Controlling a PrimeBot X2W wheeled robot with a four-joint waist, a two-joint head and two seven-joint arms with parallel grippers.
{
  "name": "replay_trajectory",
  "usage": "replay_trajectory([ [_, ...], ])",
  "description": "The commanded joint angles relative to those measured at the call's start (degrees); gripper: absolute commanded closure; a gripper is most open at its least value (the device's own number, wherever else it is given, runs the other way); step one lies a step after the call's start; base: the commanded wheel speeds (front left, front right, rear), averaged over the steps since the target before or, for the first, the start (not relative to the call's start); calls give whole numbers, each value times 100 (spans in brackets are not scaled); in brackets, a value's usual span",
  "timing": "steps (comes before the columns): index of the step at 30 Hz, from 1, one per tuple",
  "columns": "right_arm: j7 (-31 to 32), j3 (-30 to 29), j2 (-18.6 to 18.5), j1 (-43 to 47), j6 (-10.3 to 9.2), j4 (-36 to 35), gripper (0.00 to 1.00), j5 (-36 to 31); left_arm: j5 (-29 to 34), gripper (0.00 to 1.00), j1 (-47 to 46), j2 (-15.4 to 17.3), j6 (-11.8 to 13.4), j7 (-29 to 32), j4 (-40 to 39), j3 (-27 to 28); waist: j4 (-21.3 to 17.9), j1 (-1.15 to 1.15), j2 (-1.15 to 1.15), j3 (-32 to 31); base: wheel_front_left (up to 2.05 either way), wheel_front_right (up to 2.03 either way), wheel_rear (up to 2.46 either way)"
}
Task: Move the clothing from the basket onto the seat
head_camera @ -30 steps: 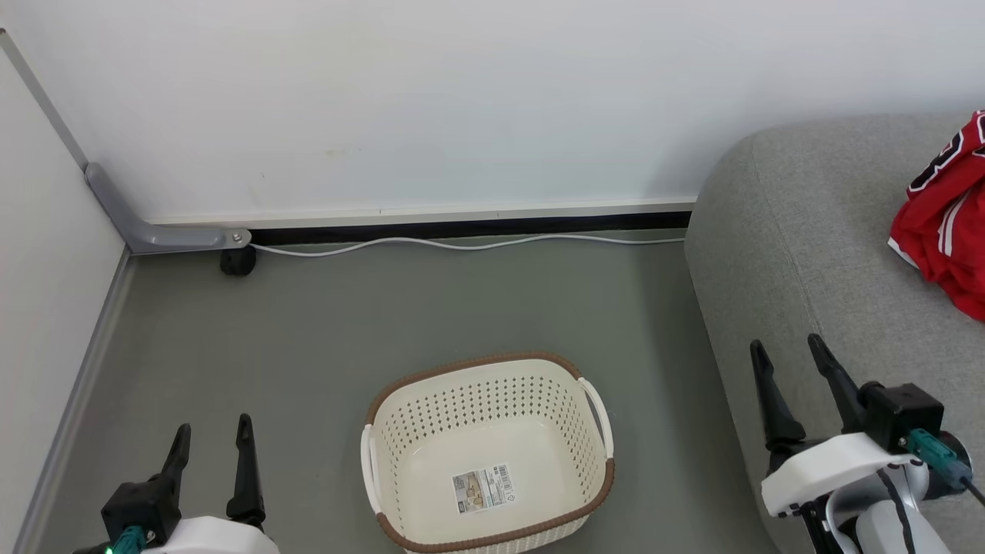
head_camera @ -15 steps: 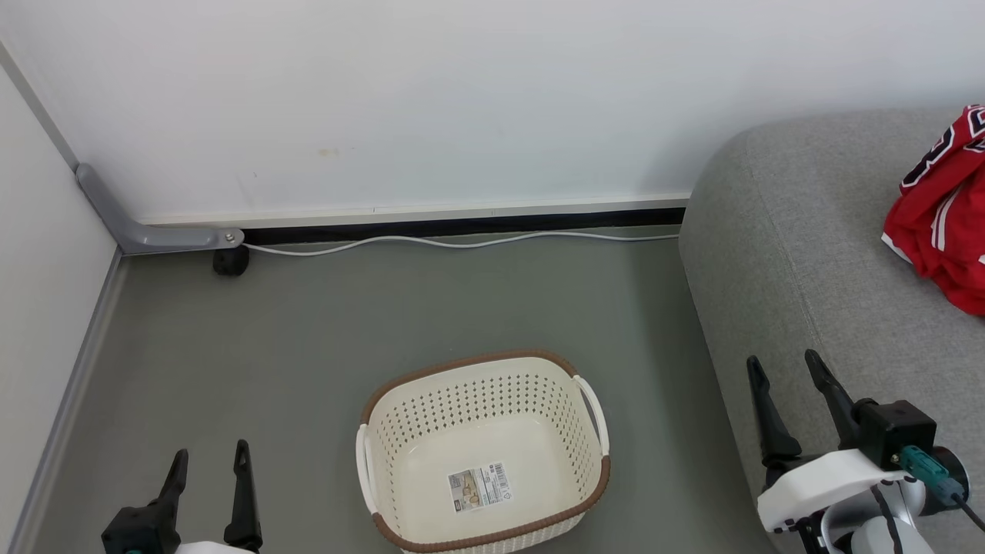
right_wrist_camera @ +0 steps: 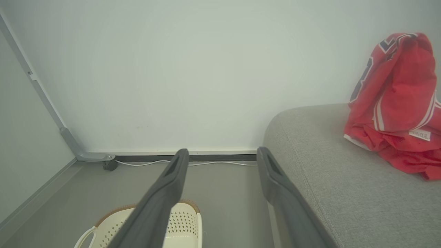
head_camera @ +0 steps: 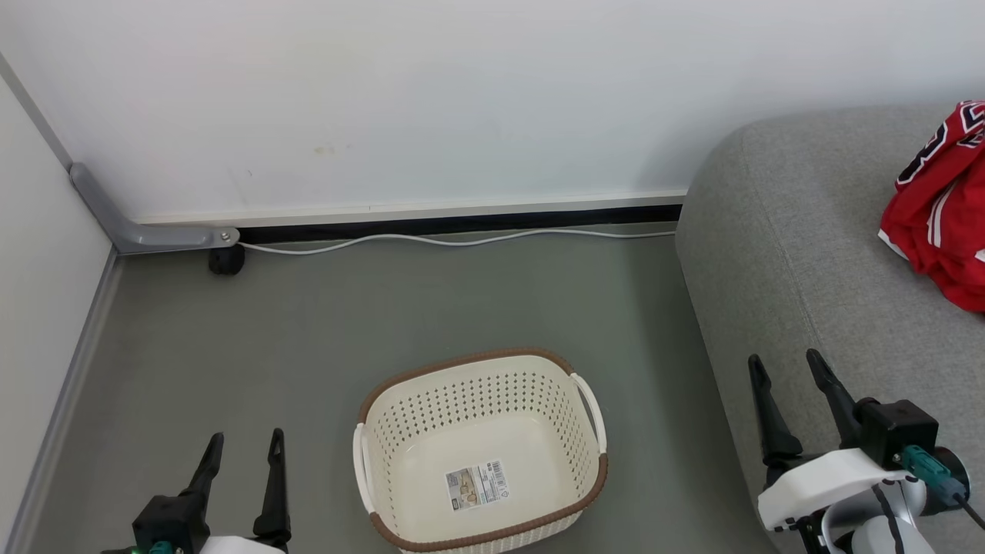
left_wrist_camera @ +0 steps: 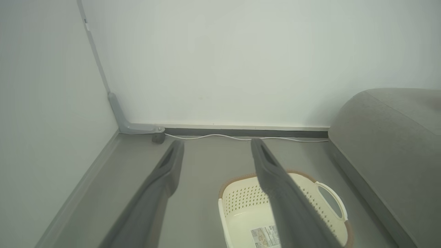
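On the grey floor in front of the white wall, the basket stands upright and holds only the paper label on its bottom, as it did a second ago. The clothing lies bunched on the seat, well apart from the basket, with the jersey's dark lettering and striped trim showing; it has not moved. The whole head view has slid slightly, so the small shift of the wall, the white cable and the basket is the camera's.

The left gripper has moved against that background. It now sits nearer the basket's left side and a little higher in the view than half a second ago. Its fingers are spread apart, with nothing between them. The right gripper hovers over the seat's left edge much as before, its fingers also parted and empty.
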Motion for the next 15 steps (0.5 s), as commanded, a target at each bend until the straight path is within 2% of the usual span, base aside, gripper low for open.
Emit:
replay_trajectory([
  [1, -34, 107, -27, -134, 17, -137, 0, -9, 83, 0, -133, 44, -34, -36, -195, 130, -4, 0, 0, 3, 0, 0, 0],
  [15, -34, 53, -14, -157, 17, -109, 0, 0, 112, 0, -122, 44, -112, -36, -313, 8, -40, 0, 0, -17, 0, 0, 0],
])
